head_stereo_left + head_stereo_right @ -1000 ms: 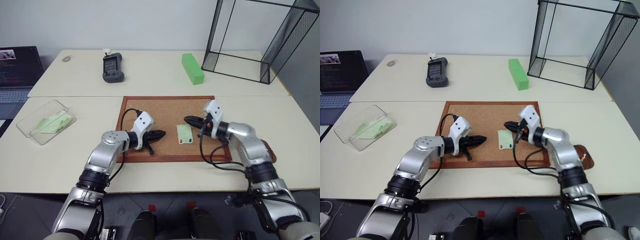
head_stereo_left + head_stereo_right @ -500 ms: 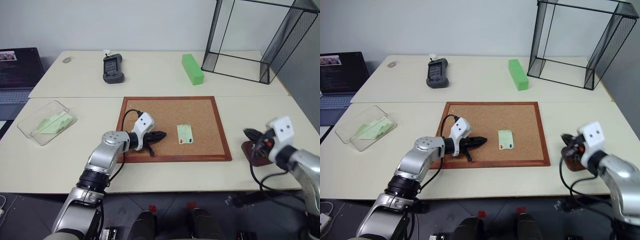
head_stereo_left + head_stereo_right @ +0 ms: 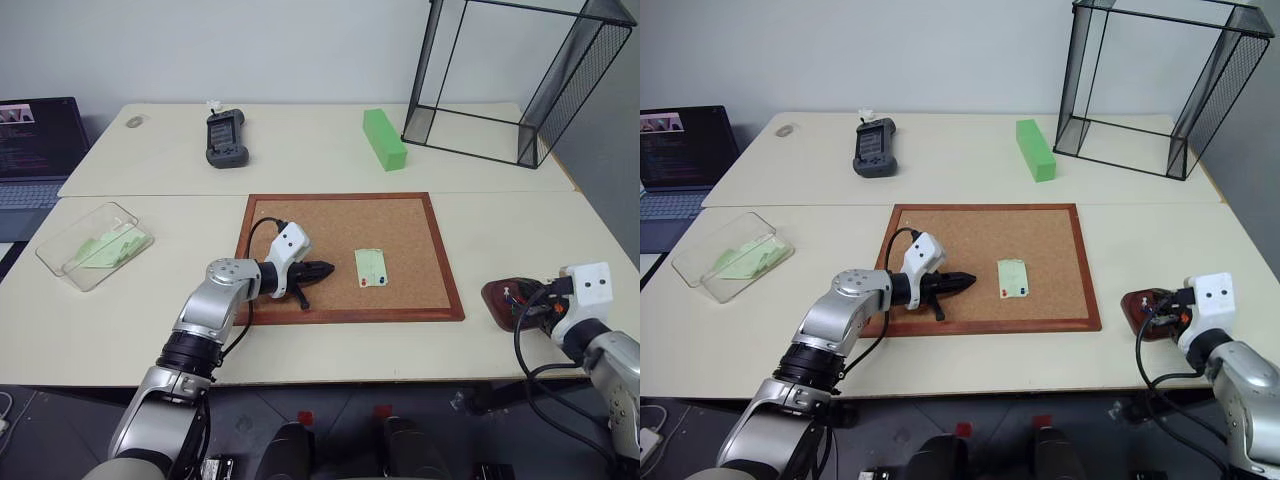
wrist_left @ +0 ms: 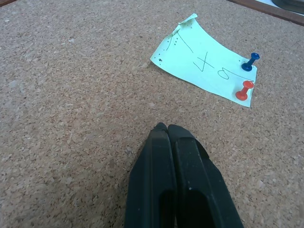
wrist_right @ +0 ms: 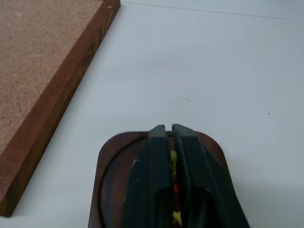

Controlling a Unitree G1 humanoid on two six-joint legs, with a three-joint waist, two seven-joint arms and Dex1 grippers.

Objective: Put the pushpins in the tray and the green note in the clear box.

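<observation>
So the right gripper (image 5: 168,130) swings off the cork board (image 3: 400,225), away from the green note (image 3: 370,267), and now sits over the tray (image 5: 107,156), fingers barely apart.

Two pale cream rectangular tabletops (image 3: 140,330) stand pushed together, a thin seam running between them. Behind them rises a plain, evenly lit white wall (image 3: 250,45). At the far left edge an open dark laptop (image 3: 35,140) rests on a separate surface. Beneath the near table edge the floor (image 3: 60,420) appears dark grey, though little of it is clear.
</observation>
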